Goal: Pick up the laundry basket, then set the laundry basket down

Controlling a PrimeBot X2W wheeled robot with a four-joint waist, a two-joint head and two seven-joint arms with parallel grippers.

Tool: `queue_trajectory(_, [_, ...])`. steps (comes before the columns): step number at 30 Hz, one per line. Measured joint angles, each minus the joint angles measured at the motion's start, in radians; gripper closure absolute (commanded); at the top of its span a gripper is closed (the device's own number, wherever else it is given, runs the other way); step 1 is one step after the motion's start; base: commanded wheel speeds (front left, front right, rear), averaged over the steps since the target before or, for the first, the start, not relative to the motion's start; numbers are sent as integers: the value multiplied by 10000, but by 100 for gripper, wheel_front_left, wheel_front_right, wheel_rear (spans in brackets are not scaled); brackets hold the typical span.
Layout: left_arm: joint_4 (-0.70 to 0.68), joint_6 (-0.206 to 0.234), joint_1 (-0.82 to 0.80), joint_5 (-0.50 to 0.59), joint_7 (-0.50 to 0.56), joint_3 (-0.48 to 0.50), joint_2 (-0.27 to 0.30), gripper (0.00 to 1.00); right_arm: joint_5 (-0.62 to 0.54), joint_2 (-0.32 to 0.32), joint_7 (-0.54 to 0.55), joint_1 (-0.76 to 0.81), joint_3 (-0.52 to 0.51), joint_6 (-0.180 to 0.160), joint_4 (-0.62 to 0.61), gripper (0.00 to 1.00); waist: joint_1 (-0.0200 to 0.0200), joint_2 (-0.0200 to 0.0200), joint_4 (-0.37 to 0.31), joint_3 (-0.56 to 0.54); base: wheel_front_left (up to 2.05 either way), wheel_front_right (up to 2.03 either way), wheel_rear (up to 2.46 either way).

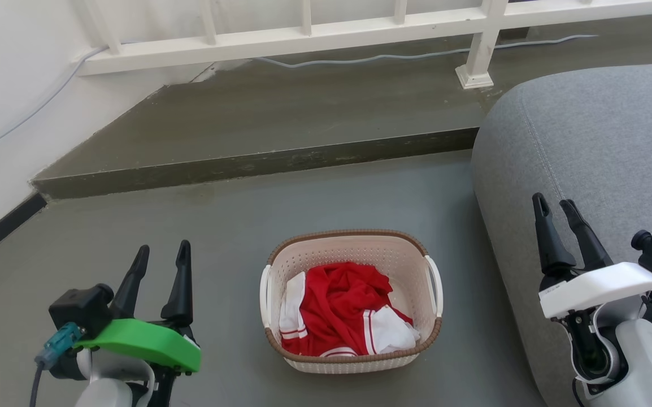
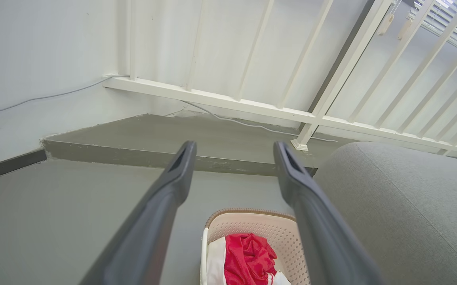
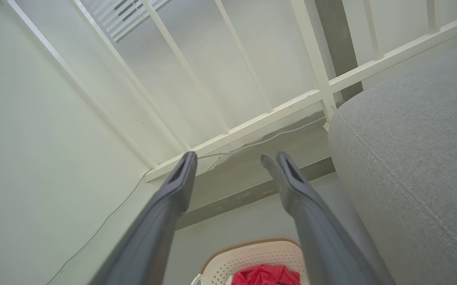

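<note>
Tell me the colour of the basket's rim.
Brown; the laundry basket's rim shows best in the head view.

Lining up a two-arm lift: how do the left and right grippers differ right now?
The left gripper has a green housing; the right gripper has a white one. The left hangs over bare floor left of the laundry basket; the right shows against the grey sofa on the basket's right. Shared: both have jaws open and empty, apart from the basket.

No lettering, label, brand name, number or sign can be read on anything in these views.
</note>
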Motion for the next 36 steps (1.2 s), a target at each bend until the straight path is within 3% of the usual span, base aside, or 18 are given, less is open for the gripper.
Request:
queue_trajectory(25, [-558,2,-221,3634,-894,-518,-58,0,-3438,-2,-905,-348,458,-23,-148,0,0,0,-43,126,0,0,0])
queue_trajectory(36, [-546,2,-234,3728,-918,-464,-169,0,-3605,92,-905,-385,278,-21,-161,0,0,0,-57,206,0,0,0])
